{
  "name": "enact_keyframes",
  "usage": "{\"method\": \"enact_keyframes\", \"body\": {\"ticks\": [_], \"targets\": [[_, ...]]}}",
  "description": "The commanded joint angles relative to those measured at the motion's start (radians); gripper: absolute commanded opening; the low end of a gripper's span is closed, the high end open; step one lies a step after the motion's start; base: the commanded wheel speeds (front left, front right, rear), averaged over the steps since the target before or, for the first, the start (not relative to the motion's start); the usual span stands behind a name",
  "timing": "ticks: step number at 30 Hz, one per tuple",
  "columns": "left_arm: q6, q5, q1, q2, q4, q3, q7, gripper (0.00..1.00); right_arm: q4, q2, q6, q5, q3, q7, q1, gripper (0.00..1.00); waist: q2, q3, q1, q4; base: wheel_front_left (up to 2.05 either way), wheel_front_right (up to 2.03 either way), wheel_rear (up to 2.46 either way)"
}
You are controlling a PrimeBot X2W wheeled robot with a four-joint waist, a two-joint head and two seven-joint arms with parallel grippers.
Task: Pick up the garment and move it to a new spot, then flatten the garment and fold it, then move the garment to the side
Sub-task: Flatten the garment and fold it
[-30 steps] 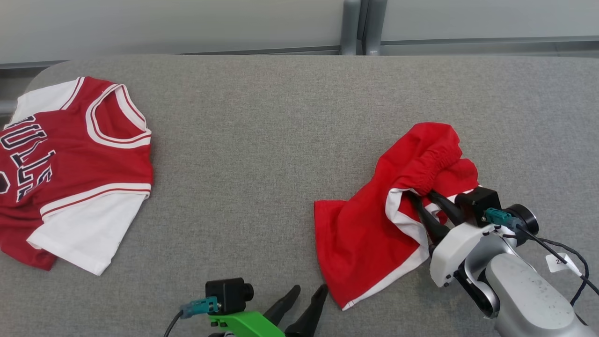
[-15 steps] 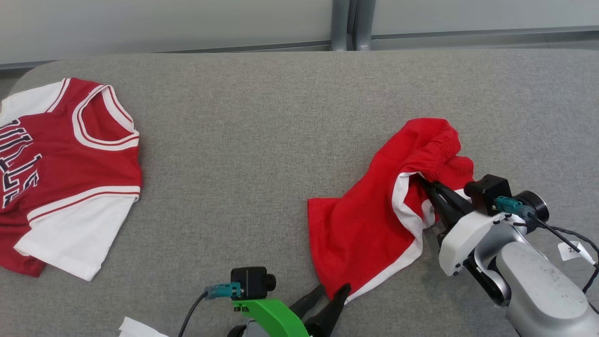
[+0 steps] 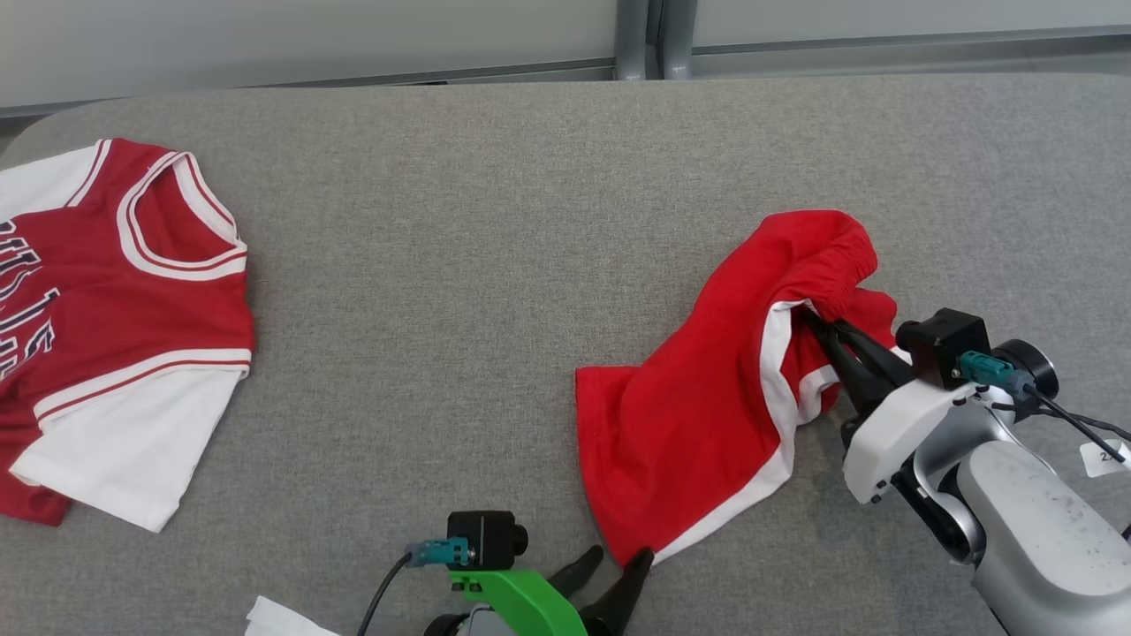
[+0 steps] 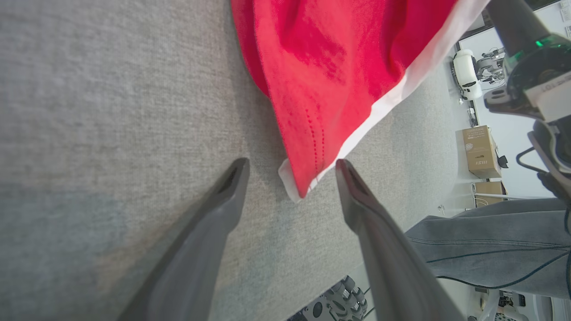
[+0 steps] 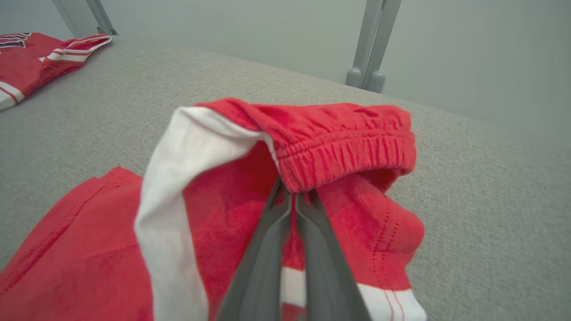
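Observation:
The garment is a pair of red shorts with white side stripes, crumpled on the right half of the grey table. My right gripper is shut on its elastic waistband, which is raised off the cloth. In the right wrist view the gripper has both fingers pinched together under the band. My left gripper stands open at the front edge, by the lower hem corner of the garment; that corner lies between the open fingertips without being gripped.
A red and white jersey with dark lettering lies flat at the table's far left. A white scrap shows at the bottom edge. A person's leg in grey trousers stands beside the table. Bare grey table spans the middle.
My right gripper has closed on the waistband and lifted it up and back. My left gripper has come up to the hem corner. The head camera has shifted right.

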Motion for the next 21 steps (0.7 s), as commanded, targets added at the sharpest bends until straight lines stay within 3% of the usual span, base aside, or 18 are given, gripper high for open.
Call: {"method": "enact_keyframes", "body": {"ticks": [1,12,14,17,21], "targets": [[0.006,-0.014,0.005,0.003,0.023,-0.011,0.004,1.0,-0.009,-0.007,0.0,0.007,-0.008,0.004,0.01,0.0,0.012,0.002,0.0,0.0,0.0,0.0,0.0],[0.006,-0.067,-0.063,0.003,0.09,-0.065,-0.031,1.0,-0.047,-0.002,0.0,-0.007,-0.011,0.029,0.012,0.0,0.012,0.024,0.0,-0.011,0.0,0.0,0.0],[0.015,-0.11,-0.102,0.004,0.111,-0.093,-0.075,0.0,-0.059,0.004,0.0,0.009,-0.003,0.038,0.014,0.0,0.012,0.028,0.0,-0.02,0.0,0.0,0.0],[0.015,-0.165,-0.13,0.003,0.131,-0.116,-0.105,0.0,-0.083,0.005,0.0,0.065,0.005,0.065,0.015,0.0,0.012,0.026,0.0,-0.034,0.0,0.0,0.0],[0.0,-0.184,-0.167,0.022,0.126,-0.104,-0.105,0.0,-0.16,-0.056,0.0,0.177,0.007,0.14,0.004,0.0,0.012,0.014,0.0,-0.051,0.0,0.0,0.0]]}}
